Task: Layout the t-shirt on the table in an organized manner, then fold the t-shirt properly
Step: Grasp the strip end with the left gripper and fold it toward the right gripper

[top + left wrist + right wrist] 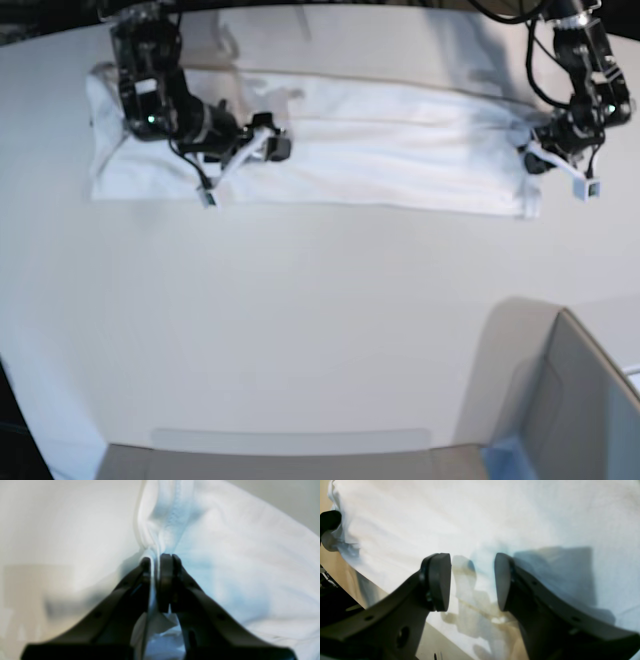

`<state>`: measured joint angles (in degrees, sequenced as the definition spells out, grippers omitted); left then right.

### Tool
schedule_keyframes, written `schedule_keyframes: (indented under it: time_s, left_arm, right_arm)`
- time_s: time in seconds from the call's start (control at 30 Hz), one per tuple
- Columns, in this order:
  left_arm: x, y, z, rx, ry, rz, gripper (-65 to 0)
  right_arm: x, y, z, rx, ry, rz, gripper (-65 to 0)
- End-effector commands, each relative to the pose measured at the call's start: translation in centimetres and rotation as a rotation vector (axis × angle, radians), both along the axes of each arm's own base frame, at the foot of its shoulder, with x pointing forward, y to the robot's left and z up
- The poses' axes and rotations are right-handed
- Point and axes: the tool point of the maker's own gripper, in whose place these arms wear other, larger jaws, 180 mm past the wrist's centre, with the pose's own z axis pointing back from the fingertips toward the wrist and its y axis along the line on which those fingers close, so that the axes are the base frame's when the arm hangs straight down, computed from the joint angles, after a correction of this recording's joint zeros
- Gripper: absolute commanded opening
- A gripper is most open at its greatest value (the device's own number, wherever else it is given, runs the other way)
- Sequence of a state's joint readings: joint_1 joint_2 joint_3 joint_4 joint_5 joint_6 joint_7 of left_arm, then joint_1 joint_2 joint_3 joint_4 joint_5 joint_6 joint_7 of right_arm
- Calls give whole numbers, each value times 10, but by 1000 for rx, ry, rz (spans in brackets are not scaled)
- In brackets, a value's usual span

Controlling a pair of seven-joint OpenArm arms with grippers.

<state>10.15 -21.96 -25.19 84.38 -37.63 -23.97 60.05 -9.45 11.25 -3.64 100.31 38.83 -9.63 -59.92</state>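
Observation:
The white t-shirt (380, 150) lies as a long strip across the far part of the white table (300, 320); its print does not show. My left gripper (532, 152) is at the strip's right end. In the left wrist view that gripper (160, 557) is shut, with a bunched seam of the t-shirt (250, 555) pinched between its black pads. My right gripper (268, 148) hangs over the left part of the strip. In the right wrist view it (472, 580) stands open well above the t-shirt (495, 517), and nothing is between its fingers.
A grey box with a blue corner (570, 400) stands at the near right of the table. A grey strip (270, 460) runs along the near edge. Both arm bases sit at the far edge, behind the shirt.

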Motion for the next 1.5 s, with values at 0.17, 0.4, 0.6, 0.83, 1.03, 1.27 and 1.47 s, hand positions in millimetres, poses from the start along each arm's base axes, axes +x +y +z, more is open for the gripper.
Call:
schedule_keyframes:
  time_s: [0.17, 0.4, 0.6, 0.83, 1.03, 1.27, 1.47]
  left_arm:
    - [-10, 5, -7, 23, 63, -4, -650]
    - [5, 49, 18, 30, -32, 151, -650]
    - [10, 71, 13, 16, -12, 199, -650]
    - [11, 76, 17, 28, -16, 199, -650]
    - [15, 79, 29, 57, -40, 184, -650]
    - [27, 68, 83, 185, -160, 84, -650]
    - [19, 44, 111, 253, -187, -7, -650]
  right_arm:
    - [18, -10, 2, -56, -26, -13, -359]
    - [41, 7, 6, -25, -35, -4, -359]
    - [32, 46, 23, -7, -92, 131, -359]
    - [21, 60, 51, 30, -169, 166, -359]
    - [13, 56, 61, 37, -198, 158, -359]
    - [16, 19, 54, 7, -177, 44, -359]
    - [18, -18, 51, -19, -168, -71, -359]
